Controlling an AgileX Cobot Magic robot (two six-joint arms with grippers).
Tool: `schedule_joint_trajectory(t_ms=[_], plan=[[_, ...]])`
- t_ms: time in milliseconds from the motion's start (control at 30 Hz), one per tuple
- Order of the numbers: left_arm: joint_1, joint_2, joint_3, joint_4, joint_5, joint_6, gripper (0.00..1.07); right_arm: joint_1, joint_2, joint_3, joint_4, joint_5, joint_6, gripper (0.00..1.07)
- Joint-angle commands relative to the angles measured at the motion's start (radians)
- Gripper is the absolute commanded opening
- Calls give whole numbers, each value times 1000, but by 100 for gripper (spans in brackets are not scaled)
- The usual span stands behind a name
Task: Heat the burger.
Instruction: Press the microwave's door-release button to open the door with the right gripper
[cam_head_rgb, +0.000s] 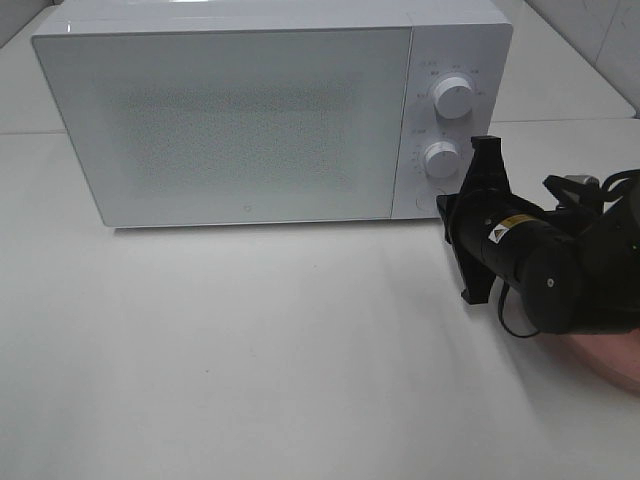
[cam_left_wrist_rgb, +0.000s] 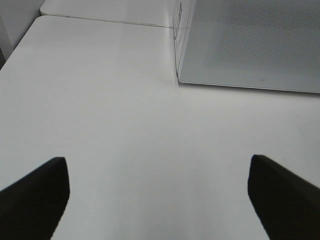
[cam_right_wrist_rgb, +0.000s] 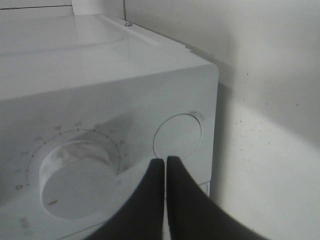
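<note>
Microwave (cam_head_rgb: 240, 120) door is shut. Right arm reaches in low from the side, right claw (cam_right_wrist_rgb: 165, 160) pinched closed, tips at the round button (cam_right_wrist_rgb: 177, 137) beside the dial, maybe touching. Left claw (cam_left_wrist_rgb: 157, 165) hangs spread wide over the tabletop (cam_head_rgb: 250, 350). Burger isn't visible, so I can't tell where it is.

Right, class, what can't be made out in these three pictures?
- Burger: in no view; the microwave door is shut and frosted.
- Pink plate: exterior high view, mostly covered by the right arm, cut by the edge.
- Dial markings: exterior high view, too small.
</note>
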Motion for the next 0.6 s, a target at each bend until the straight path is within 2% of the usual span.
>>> schedule_joint_trajectory(t_ms=[33,600], plan=[[2,-5,1,-4,1,0,88,-26,24,-46,-7,18,-32,0],[2,-5,1,-4,1,0,88,-34,94,-119,-22,43,-32,0]])
